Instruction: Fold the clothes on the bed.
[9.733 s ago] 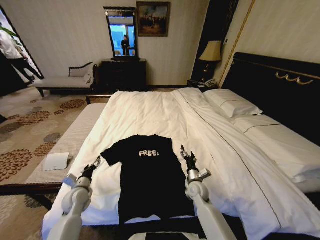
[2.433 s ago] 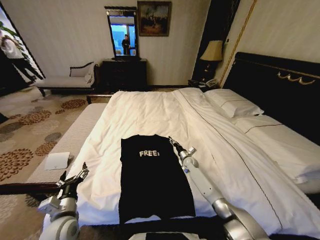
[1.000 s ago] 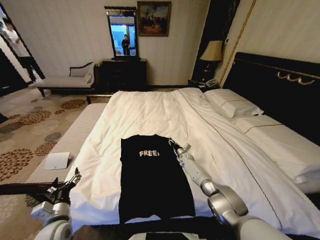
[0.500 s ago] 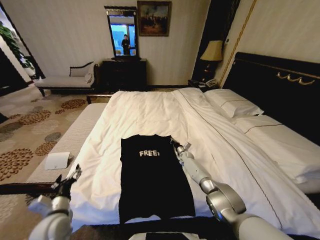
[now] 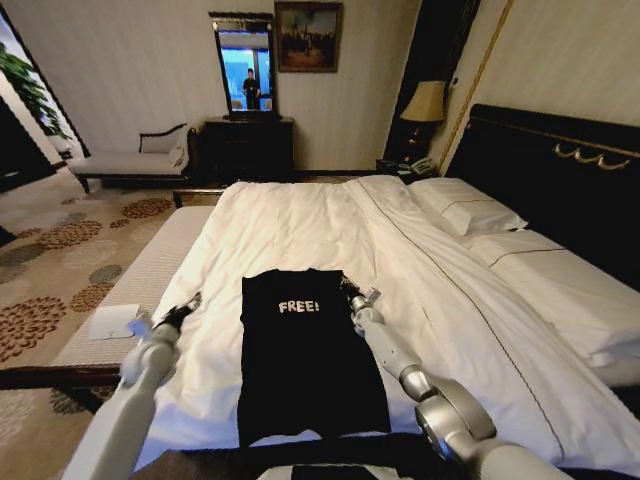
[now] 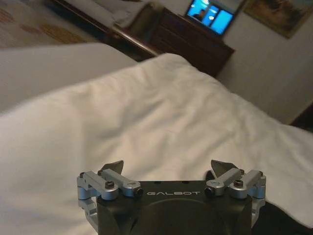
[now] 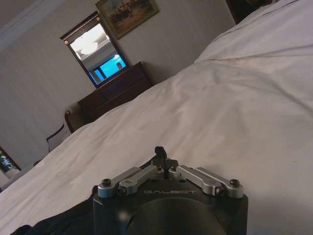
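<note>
Matt black cloth T-shirt, smooth white bed linen, glossy dark wooden headboard

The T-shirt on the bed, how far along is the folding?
Done: both sleeves of the T-shirt look tucked in, leaving a broad rectangle on the bed. In hand: the right gripper, shut, sits at the shirt's upper right corner, while the left gripper, open, hovers over the sheet apart from the shirt. Left: folding the rectangle lengthwise.
</note>
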